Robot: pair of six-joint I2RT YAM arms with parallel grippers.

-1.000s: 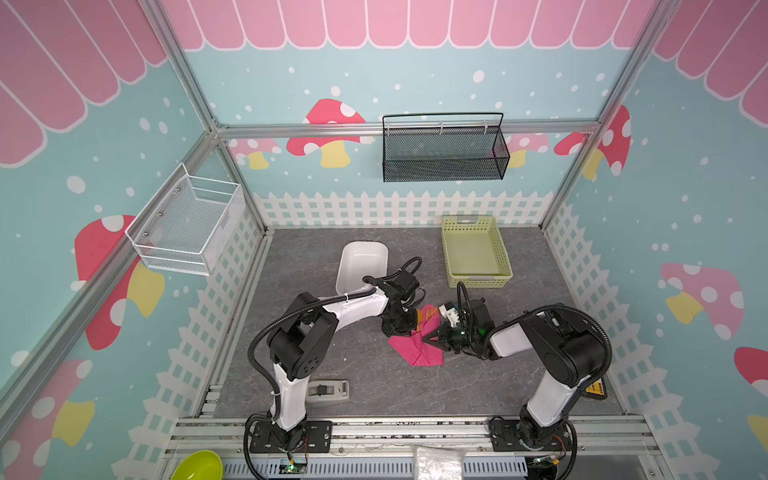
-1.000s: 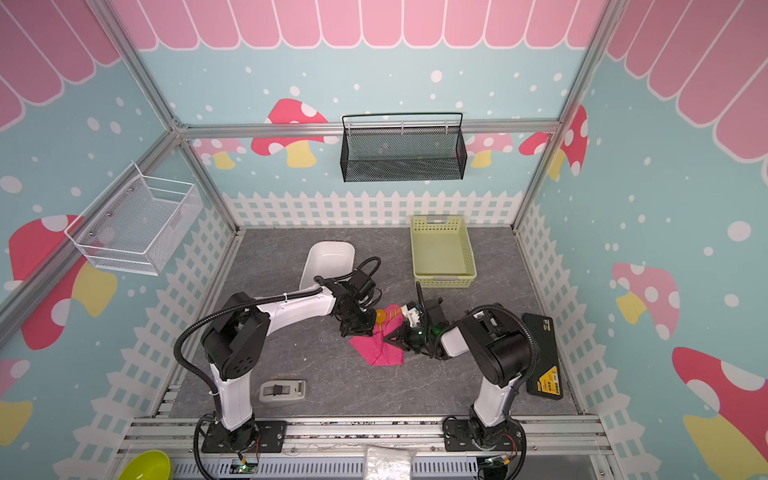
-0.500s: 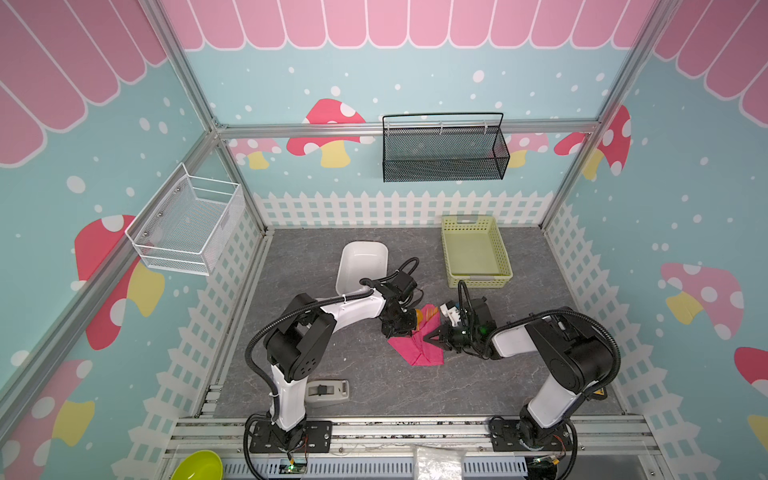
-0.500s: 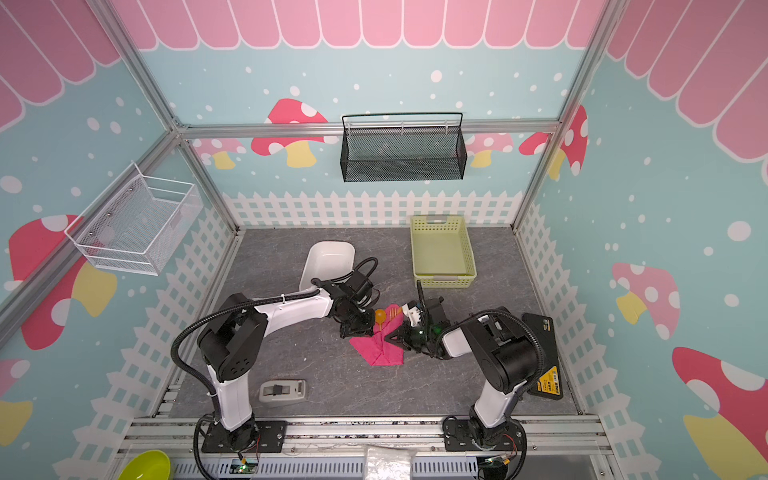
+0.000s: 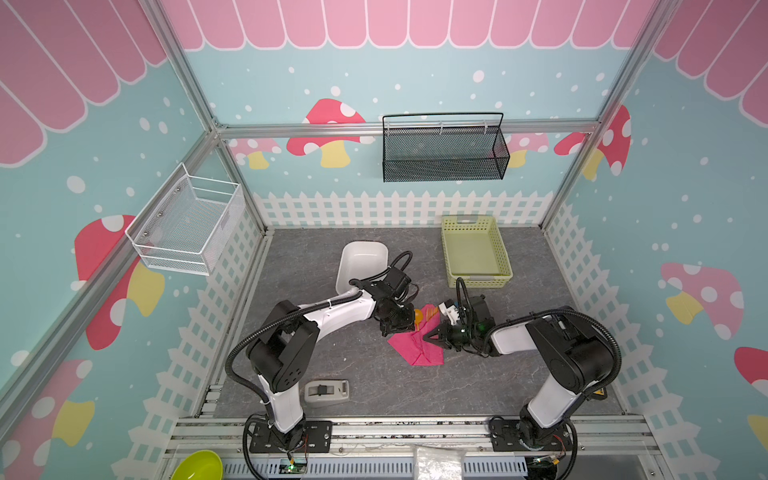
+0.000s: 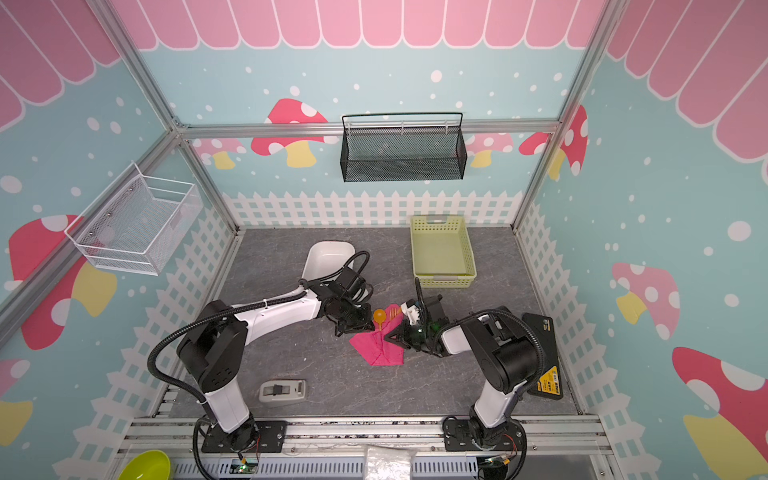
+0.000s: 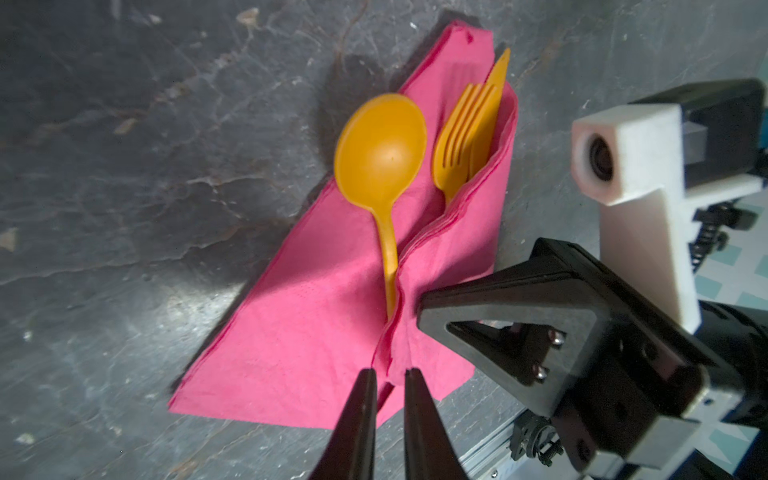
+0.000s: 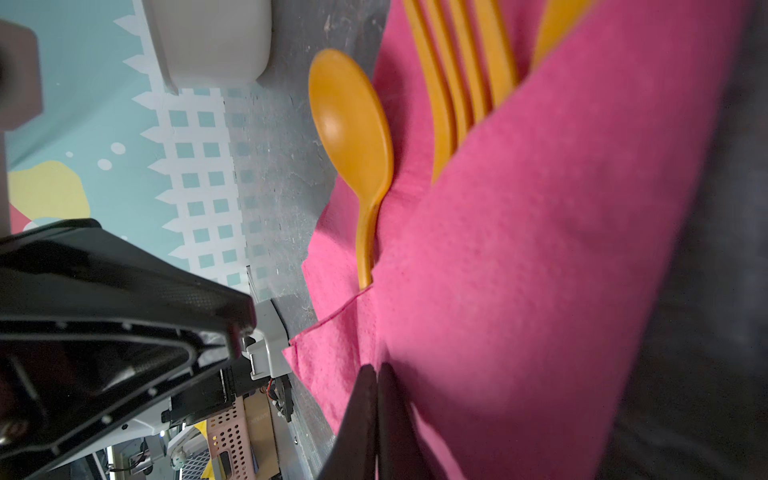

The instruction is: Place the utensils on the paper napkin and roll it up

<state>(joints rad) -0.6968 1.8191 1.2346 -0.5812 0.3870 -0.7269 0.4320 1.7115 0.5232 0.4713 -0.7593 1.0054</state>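
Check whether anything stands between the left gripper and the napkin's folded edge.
Nothing visible does. The left gripper, slightly parted, sits right at the raised fold of the napkin. The right gripper, shut, rests on that fold beside it, not between them.

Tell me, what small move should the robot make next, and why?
Probably the left hand should pinch the folded edge of the napkin and roll it over the spoon. The flap covers most of the fork, the spoon's bowl lies bare, and the shut right hand rests on the flap.
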